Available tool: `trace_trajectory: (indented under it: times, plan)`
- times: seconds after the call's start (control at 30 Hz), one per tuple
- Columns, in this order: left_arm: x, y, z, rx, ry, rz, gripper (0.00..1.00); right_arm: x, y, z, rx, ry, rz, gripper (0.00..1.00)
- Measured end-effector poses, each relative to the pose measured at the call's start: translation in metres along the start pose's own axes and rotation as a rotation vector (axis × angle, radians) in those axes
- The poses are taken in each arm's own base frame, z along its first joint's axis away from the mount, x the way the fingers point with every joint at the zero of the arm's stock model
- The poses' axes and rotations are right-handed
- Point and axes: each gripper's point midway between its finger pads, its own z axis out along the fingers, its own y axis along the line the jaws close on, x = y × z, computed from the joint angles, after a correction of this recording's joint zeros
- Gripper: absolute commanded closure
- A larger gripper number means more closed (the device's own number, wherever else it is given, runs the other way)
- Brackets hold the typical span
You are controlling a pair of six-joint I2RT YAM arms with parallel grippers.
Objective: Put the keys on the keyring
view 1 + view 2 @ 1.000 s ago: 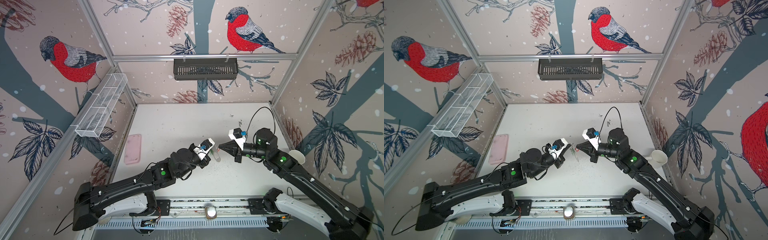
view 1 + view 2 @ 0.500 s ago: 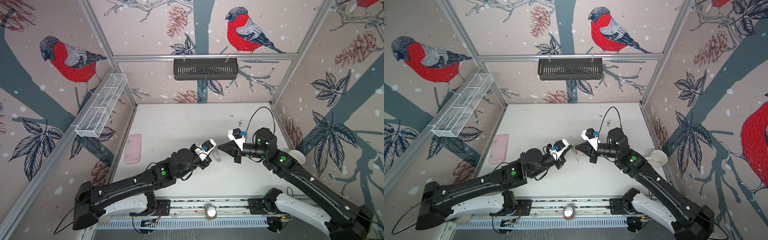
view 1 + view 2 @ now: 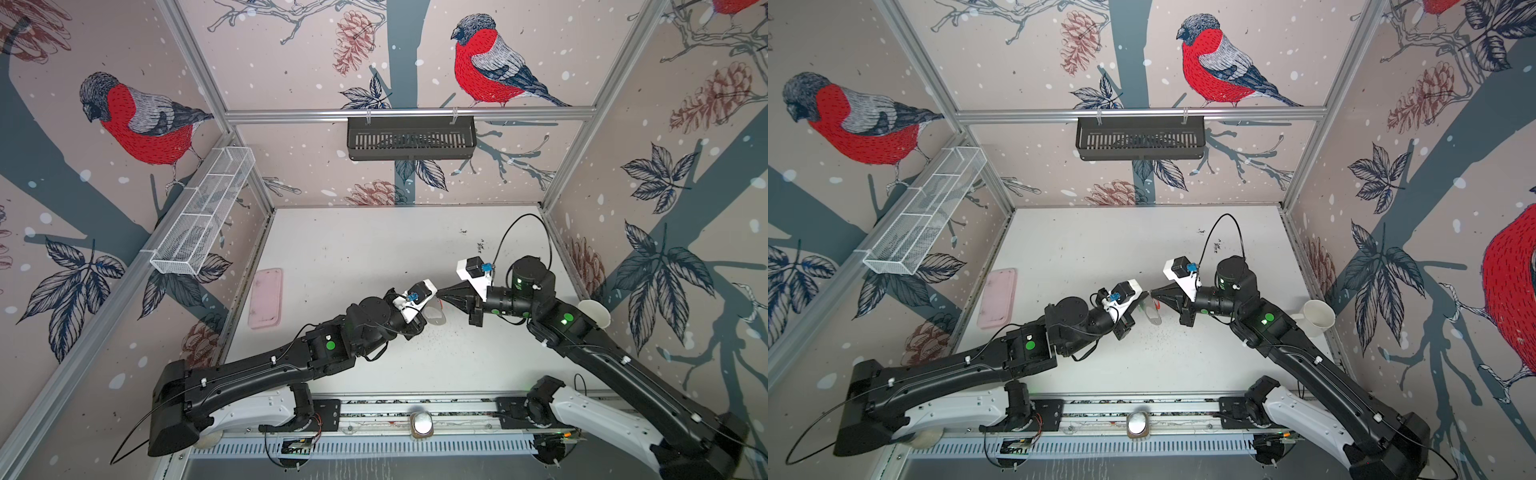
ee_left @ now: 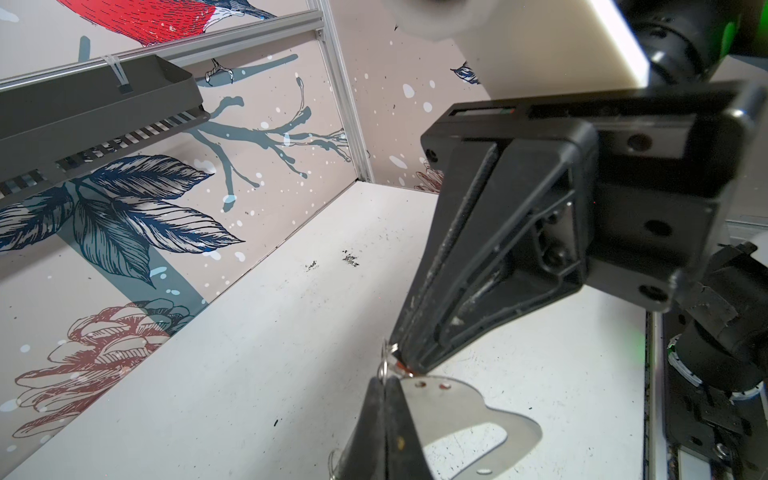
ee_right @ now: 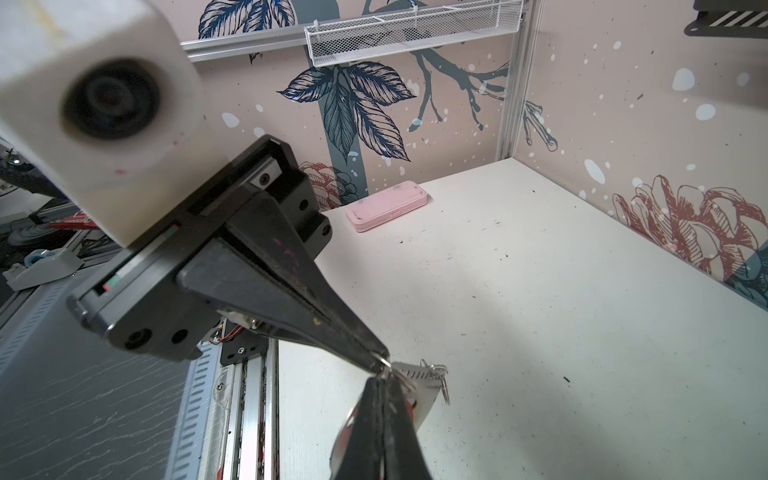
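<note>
A: Grey metal first: find the keyring [image 3: 437, 319] in a top view, up off the table [image 3: 374, 257], near mid-bench.

B: Found. Hangs from the left claw [image 3: 434, 301], nose to nose with the right claw [image 3: 442, 293]. Kept in the air, presumably, to leave room for threading from either side.

A: Any red in a top view?

B: Only a thin streak just under the right tip, beside the keyring: most likely the key [image 3: 1157, 305], by its red tag.

A: Move on to the left wrist view.

B: Shows the left claw [image 4: 385, 381] clamped tight on the keyring's edge, right beside the row of holes. Looks chosen to steady the small ring [image 4: 385, 363] standing at that edge. Shows the right claw [image 4: 397, 359] pressed together too, tip on the ring, with a red sliver pinched there.

A: Hence gripping the key?

B: Seems so; cannot confirm the metal blade, hidden behind the fingers.

A: And the right wrist view?

B: Repeats the meeting: both tips touching at the ring, keyring just behind, spare rings [image 5: 438, 372] along its far edge. Puts the pink case [image 5: 386, 205] well apart by the wall. Finds no green key anywhere.

A: Judge threading as under way, not done.
</note>
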Motion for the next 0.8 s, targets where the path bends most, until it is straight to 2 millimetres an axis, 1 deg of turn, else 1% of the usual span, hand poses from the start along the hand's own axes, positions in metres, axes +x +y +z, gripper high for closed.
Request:
trace_trajectory:
  times: [0.37,0.63,0.8]
  plan:
    - [-0.0028,-0.0016,-0.0001,0.004,-0.007,0.000,1.00,-0.0029,-0.0017,-0.0046,0.030,-0.009,-0.005,1.00]
    - [-0.0025,-0.0024,0.0061,-0.001,0.010,0.004,1.00,-0.0034,-0.0030,-0.0053,0.041,-0.010,-0.002,1.00]
    - [-0.0025,-0.0029,0.0064,-0.005,0.012,0.006,1.00,-0.0031,-0.0038,-0.0055,0.045,-0.010,0.002,1.00]
